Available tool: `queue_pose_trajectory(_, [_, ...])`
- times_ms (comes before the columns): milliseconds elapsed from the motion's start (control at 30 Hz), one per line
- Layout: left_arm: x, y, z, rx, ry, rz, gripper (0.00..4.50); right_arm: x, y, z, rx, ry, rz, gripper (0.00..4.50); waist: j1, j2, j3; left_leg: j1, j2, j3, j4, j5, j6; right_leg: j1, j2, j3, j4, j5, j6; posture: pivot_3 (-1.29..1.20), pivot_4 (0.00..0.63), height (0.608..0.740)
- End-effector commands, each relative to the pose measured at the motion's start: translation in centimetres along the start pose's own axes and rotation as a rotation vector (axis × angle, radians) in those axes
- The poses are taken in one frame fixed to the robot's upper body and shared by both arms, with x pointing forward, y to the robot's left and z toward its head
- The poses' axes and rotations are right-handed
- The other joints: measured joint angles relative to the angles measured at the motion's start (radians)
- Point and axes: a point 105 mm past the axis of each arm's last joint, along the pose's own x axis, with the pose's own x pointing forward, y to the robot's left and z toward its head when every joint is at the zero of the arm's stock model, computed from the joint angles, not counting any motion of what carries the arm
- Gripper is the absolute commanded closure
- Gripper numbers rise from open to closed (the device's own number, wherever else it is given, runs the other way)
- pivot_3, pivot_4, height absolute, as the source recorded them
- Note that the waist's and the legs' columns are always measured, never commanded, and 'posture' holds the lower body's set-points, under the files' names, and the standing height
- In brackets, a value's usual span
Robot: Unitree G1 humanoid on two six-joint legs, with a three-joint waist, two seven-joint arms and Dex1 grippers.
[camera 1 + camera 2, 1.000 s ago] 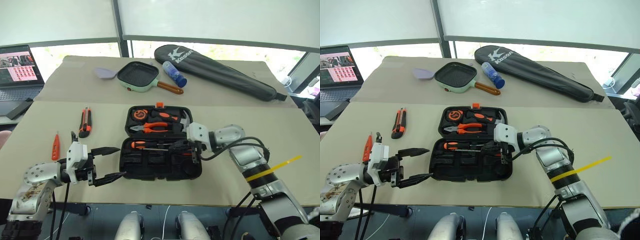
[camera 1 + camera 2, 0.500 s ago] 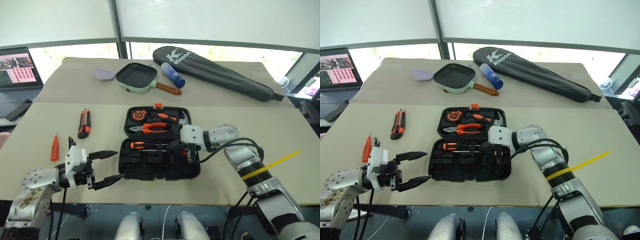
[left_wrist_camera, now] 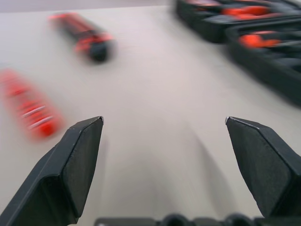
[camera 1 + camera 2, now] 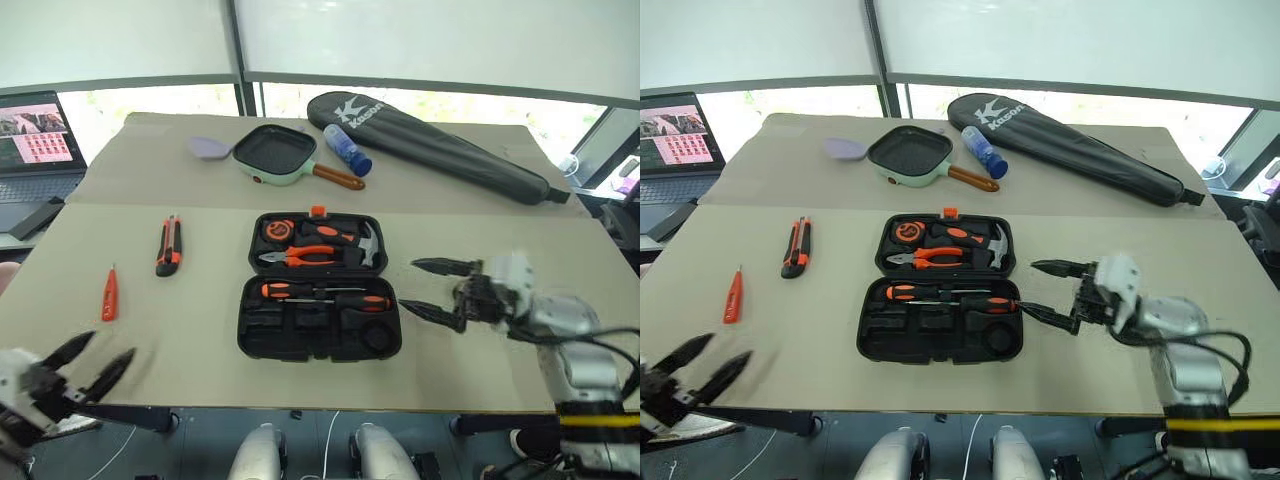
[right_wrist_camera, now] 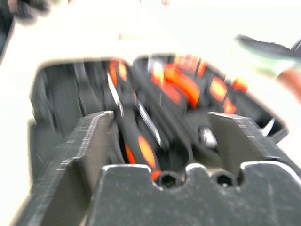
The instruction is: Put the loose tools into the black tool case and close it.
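The black tool case [image 4: 254, 330] lies open in the middle of the table. Two orange-and-black screwdrivers [image 4: 318, 292] rest in its near half, and a small black tape roll [image 4: 378, 338] sits in its near right corner. The utility knife [image 4: 169, 246] and the small orange tester screwdriver [image 4: 109, 296] lie loose on the table left of the case. My right gripper [image 4: 409, 284] hovers just right of the case, open and empty, pointing at it. My left gripper [image 4: 112, 344] is open and empty at the table's front left edge, below the tester [image 3: 30, 103].
Orange-handled pliers [image 4: 300, 256] and a hammer [image 4: 362, 243] fill the case's far half. Behind it lie a green square pan [image 4: 275, 152], a blue bottle [image 4: 348, 148] and a long black racket bag [image 4: 430, 140]. A laptop [image 4: 35, 135] stands at the far left.
My right gripper opened and drew back to the right out of the case, leaving a second screwdriver in it. My left arm swung left and back to the table's front edge.
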Motion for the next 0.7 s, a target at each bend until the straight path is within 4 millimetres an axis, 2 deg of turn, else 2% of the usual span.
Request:
queue_pose_trajectory(33, [-3.4,3.9,-0.4,-0.129,0.033,0.305,0.0,-2.4,2.2,0.3,-0.075,-0.045,-0.088,0.02,0.0,-0.004,-0.002,0.0,0.0,0.0,0.0,0.0,0.0,0.0,0.0,0.0,0.0,0.0,0.0,0.0,0.15,0.74])
queue_pose_trajectory(133, [-3.2,4.3,0.2,-0.175,0.01,0.341,0.0,-3.1,2.8,-0.3,-0.055,-0.035,-0.141,0.02,-0.001,-0.004,-0.002,0.001,0.0,0.001,0.0,-0.001,-0.002,0.0,-0.001,0.0,0.0,-0.001,0.0,0.0,0.15,0.74])
queue_pose_trajectory(267, [1.2,2.7,2.7,-0.254,0.003,0.243,0.0,-2.3,4.2,2.3,-0.048,-0.175,-0.084,0.02,0.007,-0.006,-0.001,0.004,0.003,0.003,0.0,0.0,-0.004,-0.001,-0.001,-0.001,0.0,-0.001,0.0,0.0,0.15,0.74])
queue_pose_trajectory(367, [4.5,2.0,3.7,-0.263,0.076,0.247,0.0,-1.0,4.2,4.2,-0.065,-0.252,-0.055,0.02,0.011,-0.007,-0.001,0.006,0.006,0.005,0.0,-0.004,-0.01,0.0,0.0,-0.003,0.001,-0.002,-0.002,0.0,0.15,0.74])
queue_pose_trajectory(533, [8.4,1.0,3.3,-0.254,0.251,0.289,0.0,1.5,4.4,6.9,-0.092,-0.352,0.001,0.02,-0.003,-0.007,-0.001,0.007,0.005,0.006,0.0,0.002,-0.004,0.004,0.001,-0.002,0.002,0.001,-0.002,0.0,0.15,0.74])
queue_pose_trajectory(600, [9.7,0.8,3.0,-0.235,0.286,0.3,0.0,2.2,4.4,7.4,-0.096,-0.364,0.012,0.02,-0.007,-0.007,-0.001,0.006,0.005,0.006,-0.001,0.001,-0.005,0.002,0.001,-0.001,0.002,0.001,-0.002,0.0,0.15,0.74])
queue_pose_trajectory(700, [10.7,0.9,2.4,-0.215,0.326,0.324,0.0,2.8,4.5,7.5,-0.097,-0.362,0.019,0.02,-0.005,-0.008,-0.001,0.002,0.005,0.005,-0.002,0.0,-0.006,-0.002,0.003,-0.001,0.002,0.001,-0.003,0.0,0.15,0.74])
